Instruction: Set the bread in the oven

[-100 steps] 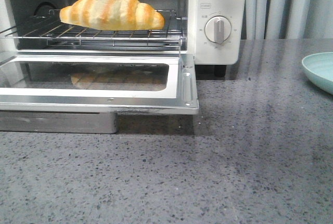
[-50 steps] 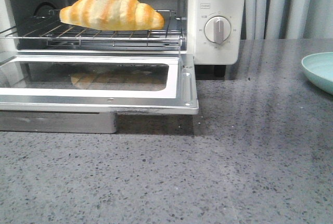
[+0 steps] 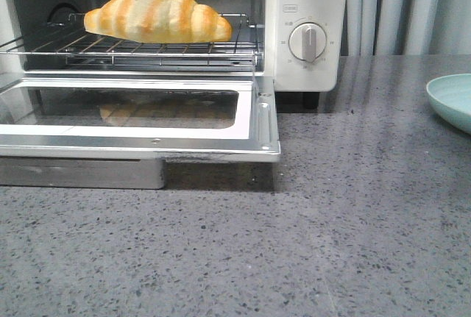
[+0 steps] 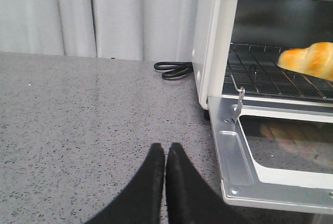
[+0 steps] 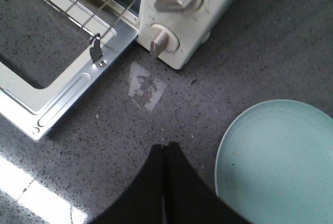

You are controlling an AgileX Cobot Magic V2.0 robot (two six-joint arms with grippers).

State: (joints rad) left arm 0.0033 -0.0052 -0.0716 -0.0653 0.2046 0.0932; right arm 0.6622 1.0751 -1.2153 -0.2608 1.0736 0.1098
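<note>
**Golden loaf on the oven rack, both grippers closed over bare counter**

Golden-orange, cream-striped, croissant-shaped bread (image 3: 158,14) lies on the wire rack (image 3: 132,46) inside the cream-white toaster oven (image 3: 305,26), which stands at the far left part of the grey speckled stone desk (image 3: 331,243). The oven's glass-window door (image 3: 140,115) is folded down flat toward the near edge, and the front view shows a faint reflection of the loaf in the glass.

Neither arm appears in the front view; only the wrist cameras show the grippers. The left wrist view shows the left gripper (image 4: 165,154), its black fingers pressed together with nothing between them, over bare desk just outside the door's left corner. That view alone shows a coiled black cable (image 4: 174,70) on the desk beside the oven's left wall, in front of pale curtains (image 4: 99,13).

The right wrist view shows the right gripper (image 5: 164,151), also closed and empty, above the desk between the door's right corner and a pale turquoise round plate (image 5: 278,154). The front view catches only that plate's rim at the right edge of the desk, while this view shows it bare, plus the oven's two round dial knobs (image 5: 165,37) from above.
</note>
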